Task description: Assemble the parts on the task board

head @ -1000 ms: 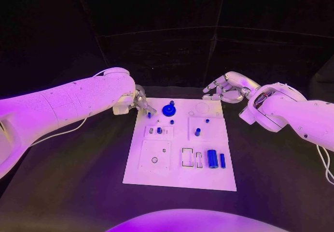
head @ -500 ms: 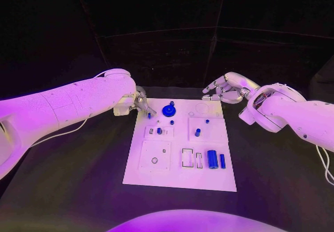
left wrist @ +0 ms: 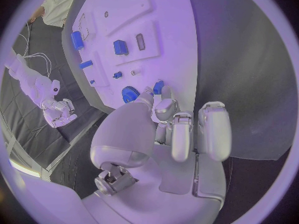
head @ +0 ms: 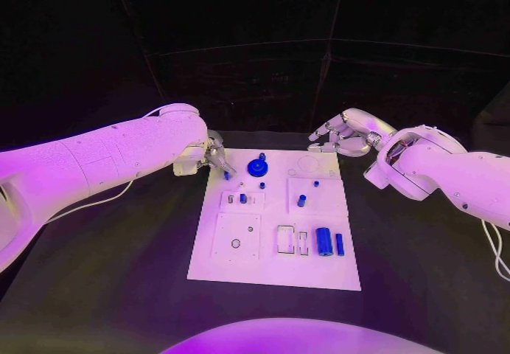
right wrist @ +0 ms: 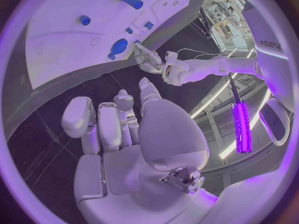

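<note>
Across the middle of the head view the white task board point(head: 278, 221) lies on the black counter point(head: 127, 251). Near its upper edge stands a round blue part point(head: 259, 167); small blue pegs sit lower, and a blue cylinder point(head: 324, 242) lies toward the lower right. The left hand point(head: 213, 157) hangs at the board's upper left corner, its fingers point(head: 225, 170) reaching down beside the round part. The right hand point(head: 342, 138) hovers just past the board's upper right corner, apart from every part.

From the left wrist view, the left hand's fingers are closing on a small blue piece point(left wrist: 158, 87) at their tips, just beside the blue gear-like disc point(left wrist: 129, 93) on the board.

Seen from the right wrist view, the right hand point(right wrist: 118, 119) has its fingers curled slightly but apart, holding nothing, with the board point(right wrist: 74, 40) beyond it.

The risk, as I judge it, lies with the coming pinch: the piece is not held yet, and a small tilt could let it slip or meet its seat crooked. Being so near the disc, the fingers could also nudge that part out of place.
</note>
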Controlling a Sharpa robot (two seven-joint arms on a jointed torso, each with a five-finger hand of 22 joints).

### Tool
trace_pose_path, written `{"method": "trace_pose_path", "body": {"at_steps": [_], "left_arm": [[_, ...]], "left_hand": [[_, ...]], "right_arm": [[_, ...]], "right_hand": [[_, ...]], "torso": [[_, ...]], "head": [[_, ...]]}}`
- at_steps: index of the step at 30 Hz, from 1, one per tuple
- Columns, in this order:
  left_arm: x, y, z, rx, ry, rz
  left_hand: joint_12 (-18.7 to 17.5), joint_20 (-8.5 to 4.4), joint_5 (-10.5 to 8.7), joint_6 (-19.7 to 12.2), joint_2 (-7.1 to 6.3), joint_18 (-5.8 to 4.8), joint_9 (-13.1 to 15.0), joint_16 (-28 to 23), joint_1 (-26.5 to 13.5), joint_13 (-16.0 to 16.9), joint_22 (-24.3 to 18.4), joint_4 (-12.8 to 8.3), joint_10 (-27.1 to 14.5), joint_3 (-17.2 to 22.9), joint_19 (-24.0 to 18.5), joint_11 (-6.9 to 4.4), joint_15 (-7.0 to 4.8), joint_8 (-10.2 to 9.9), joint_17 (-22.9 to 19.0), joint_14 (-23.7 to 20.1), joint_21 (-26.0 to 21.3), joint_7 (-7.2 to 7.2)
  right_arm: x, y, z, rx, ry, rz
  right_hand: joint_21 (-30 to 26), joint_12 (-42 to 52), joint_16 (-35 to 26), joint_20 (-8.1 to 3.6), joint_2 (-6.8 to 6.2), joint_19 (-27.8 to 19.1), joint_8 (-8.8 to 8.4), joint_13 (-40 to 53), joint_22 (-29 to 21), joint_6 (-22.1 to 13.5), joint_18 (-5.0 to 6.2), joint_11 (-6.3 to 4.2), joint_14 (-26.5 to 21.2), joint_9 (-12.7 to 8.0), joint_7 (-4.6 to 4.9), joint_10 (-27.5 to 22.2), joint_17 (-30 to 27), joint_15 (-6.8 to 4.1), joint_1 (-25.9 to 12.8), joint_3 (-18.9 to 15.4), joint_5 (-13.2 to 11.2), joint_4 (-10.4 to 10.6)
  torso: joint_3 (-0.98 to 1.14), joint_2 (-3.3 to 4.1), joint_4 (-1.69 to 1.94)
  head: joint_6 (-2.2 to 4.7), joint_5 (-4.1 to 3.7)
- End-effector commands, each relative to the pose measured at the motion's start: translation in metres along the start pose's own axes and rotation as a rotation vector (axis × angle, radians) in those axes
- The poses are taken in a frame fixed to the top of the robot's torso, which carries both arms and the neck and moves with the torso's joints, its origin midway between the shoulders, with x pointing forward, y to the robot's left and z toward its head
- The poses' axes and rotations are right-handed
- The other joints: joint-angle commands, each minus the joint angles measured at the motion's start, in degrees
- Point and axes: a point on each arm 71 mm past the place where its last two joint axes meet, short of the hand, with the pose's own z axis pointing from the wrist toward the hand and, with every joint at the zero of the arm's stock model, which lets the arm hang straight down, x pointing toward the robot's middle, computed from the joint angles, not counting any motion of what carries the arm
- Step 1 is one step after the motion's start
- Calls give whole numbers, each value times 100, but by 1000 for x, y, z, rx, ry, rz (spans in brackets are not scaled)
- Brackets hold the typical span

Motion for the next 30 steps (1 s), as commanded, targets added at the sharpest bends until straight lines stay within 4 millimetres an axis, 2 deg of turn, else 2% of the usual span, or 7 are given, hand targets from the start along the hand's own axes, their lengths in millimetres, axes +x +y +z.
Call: {"method": "trace_pose_path", "body": {"at_steps": [1, 4, 11, 14, 18, 21, 30], "left_arm": [[1, -2, 0, 13, 10, 15], [0, -2, 0, 15, 8, 14], [1, -2, -1, 29, 5, 12], [1, -3, -2, 40, 2, 10], [2, -2, -5, 61, -12, 2], [3, 0, -9, 79, -30, -9], [8, 4, -27, 132, -100, -48]], "left_hand": [[18, -8, 12, 28, 9, -34, -15, 18, 83, -7, 5, -69, 13, 37, 114, -46, -21, 25, 1509, 604, -5, -6], [8, -16, 14, 20, 68, -33, -44, 18, 200, -15, 4, -176, 8, 154, 113, -57, -32, 13, 1509, 604, -9, -18], [-53, -57, 16, -34, 183, -30, -169, 18, 602, -48, -2, -629, -24, 939, 111, -91, -70, -61, 1509, 604, -25, -41], [-94, -60, 27, -67, 67, -27, -175, 18, 591, -75, -11, -889, -17, 1601, 108, -87, -48, -21, 1509, 604, -41, -4], [-105, -20, 10, -102, -190, -28, -113, 18, 214, -95, -29, -1064, 25, 2420, 105, -87, -54, 115, 1509, 604, -66, 11], [-96, -43, 22, -120, -297, -17, -66, 18, -2, -94, -40, -1148, 56, 2846, 104, -77, -24, 208, 1509, 604, -81, -8], [-65, -38, 10, -134, -418, -18, -10, 18, -216, -67, -51, -1239, 107, 3202, 106, -80, -47, 318, 1509, 604, -98, -31]], "right_arm": [[-1, 1, 1, -10, 4, 3], [0, 2, 1, -10, 5, 4], [0, 1, 1, -10, 6, 4], [0, 1, 1, -9, 7, 4], [-1, 1, 1, -8, 7, 3], [-1, 0, 1, -6, 6, 3], [-2, -2, 0, 0, 4, 3]], "right_hand": [[-24, -25, -32, 15, 56, -38, 28, -6, -8, -31, 115, -16, 160, -5, 12, -38, -4, -23, -9, -35, 39, -10], [-24, -25, -32, 15, 56, -38, 28, -6, -8, -31, 115, -16, 160, -5, 12, -38, -4, -23, -9, -35, 39, -10], [-24, -25, -32, 15, 56, -38, 28, -6, -8, -31, 115, -16, 160, -5, 12, -38, -4, -23, -9, -35, 39, -10], [-24, -25, -32, 15, 56, -38, 28, -6, -8, -31, 115, -16, 160, -5, 12, -38, -4, -23, -9, -35, 39, -10], [-24, -25, -32, 15, 56, -38, 28, -6, -8, -31, 115, -16, 160, -5, 12, -38, -4, -23, -9, -35, 39, -10], [-24, -25, -32, 15, 56, -38, 28, -6, -8, -31, 115, -16, 160, -5, 12, -38, -4, -23, -9, -35, 39, -10], [-28, -28, -42, 15, 61, -41, 30, -10, -14, -31, 117, -16, 158, -5, 12, -40, -15, -23, 0, -35, 43, -14]], "torso": [[0, 0, 4], [0, 0, 6], [-1, -4, 1], [-2, -4, 4], [-2, -4, 6], [-2, -5, 13], [-4, -6, 23]], "head": [[-8, -6], [-8, -7], [-9, -5], [-7, -11], [-1, -14], [6, -17], [22, -3]]}}
